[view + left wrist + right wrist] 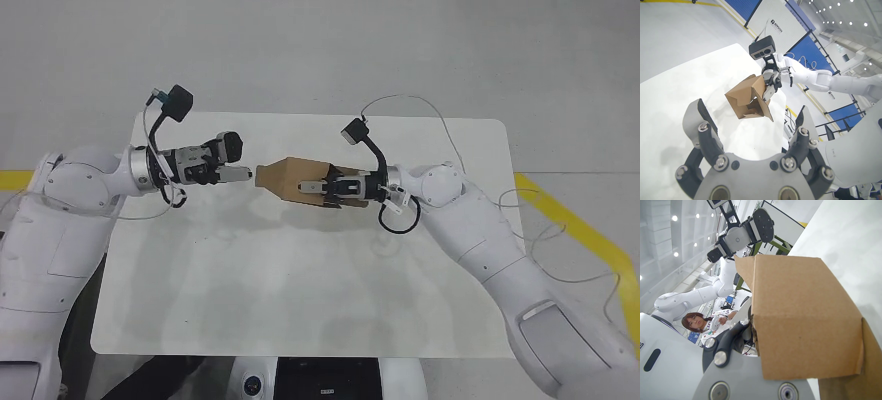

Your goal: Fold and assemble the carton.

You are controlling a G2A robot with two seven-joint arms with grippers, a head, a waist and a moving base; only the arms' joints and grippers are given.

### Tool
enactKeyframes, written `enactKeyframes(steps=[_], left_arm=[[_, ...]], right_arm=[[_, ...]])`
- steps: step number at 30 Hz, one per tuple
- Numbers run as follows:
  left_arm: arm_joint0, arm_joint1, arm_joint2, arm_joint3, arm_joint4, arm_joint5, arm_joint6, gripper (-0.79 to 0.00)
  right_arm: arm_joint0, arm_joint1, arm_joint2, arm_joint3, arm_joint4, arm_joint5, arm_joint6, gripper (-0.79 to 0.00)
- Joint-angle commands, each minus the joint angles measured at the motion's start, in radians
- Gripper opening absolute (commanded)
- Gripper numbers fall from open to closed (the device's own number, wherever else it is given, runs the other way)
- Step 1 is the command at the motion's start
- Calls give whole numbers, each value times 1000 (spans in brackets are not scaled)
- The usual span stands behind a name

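A brown cardboard carton (pixel 288 178) hangs above the middle of the white table (pixel 300 300), lying on its side. My right gripper (pixel 320 188) is shut on one side wall of the carton (pixel 745 98), one finger inside and one outside. The end with partly folded flaps faces my left gripper (pixel 240 173), which sits a short way off, level with the carton and not touching it. In the left wrist view my left gripper (pixel 752 104) is open with nothing between its fingers. In the right wrist view the carton (pixel 800 313) hides my right fingertips, and the left gripper (pixel 742 239) is beyond its far edge.
Both arms reach in across the table's rounded edges. Yellow floor tape (pixel 560 215) runs past the right side of the table. A loose cable (pixel 430 110) arches over the right arm.
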Motion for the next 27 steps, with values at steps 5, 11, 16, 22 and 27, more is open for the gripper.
enactKeyframes(steps=[5,11,16,22,27], left_arm=[[33,-1,-4,-54,196,3,110,0],[37,-4,-5,-42,298,55,189,0],[25,-8,14,-19,320,86,198,0],[12,-13,29,8,315,73,201,0],[9,-13,31,27,286,63,190,0]], right_arm=[[5,-11,1,6,-2,-2,7,-785],[1,-15,11,3,-3,-13,20,-785],[-5,-17,23,-8,2,-19,33,-785],[-14,-19,35,-25,19,-25,52,-785],[-21,-23,43,-40,52,-36,78,-785]])
